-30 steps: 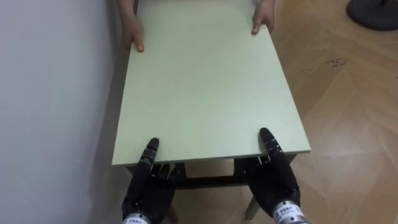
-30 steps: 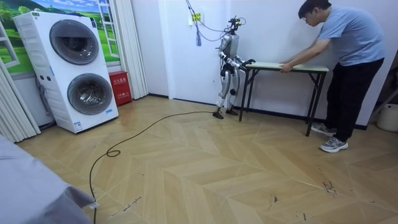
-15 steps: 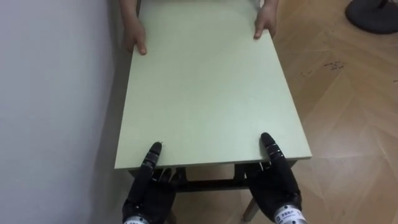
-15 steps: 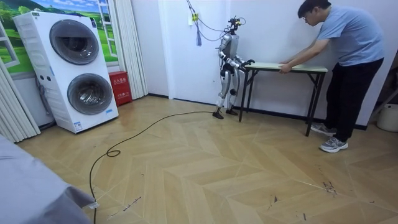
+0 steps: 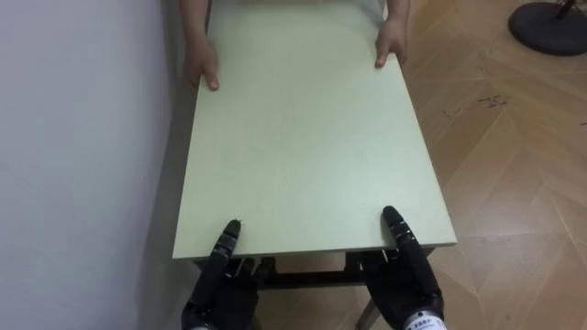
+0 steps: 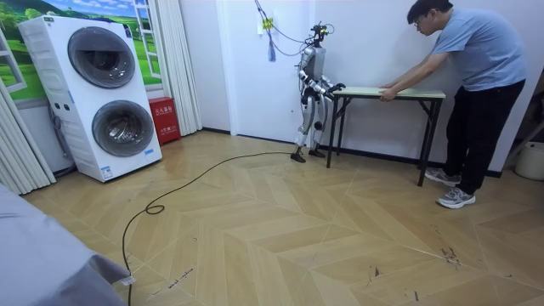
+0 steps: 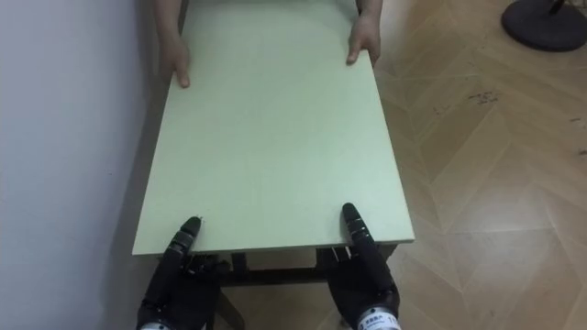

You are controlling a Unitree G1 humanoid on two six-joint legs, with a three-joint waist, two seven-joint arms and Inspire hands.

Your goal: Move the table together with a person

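A long table with a pale green top (image 5: 303, 156) stands lengthwise before me, its left side close to the white wall. My left hand (image 5: 220, 275) and right hand (image 5: 408, 275) clasp its near edge, thumbs lying on top and fingers underneath. Partway along, a person's hands (image 5: 202, 64) (image 5: 392, 44) hold the two long sides. In the room view I stand at the table's (image 6: 399, 90) left end, and the person (image 6: 476, 76) bends over its right end.
The white wall (image 5: 73, 137) runs along the table's left side. Wood floor (image 5: 514, 165) lies open on the right. A dark round base (image 5: 555, 23) sits at the far right. A stacked washer and dryer (image 6: 102, 93) and a red box (image 6: 161, 119) stand across the room.
The eye view has shifted a little, so the table and the person's hands sit lower in the picture. Both of my hands keep the same hold on the near edge.
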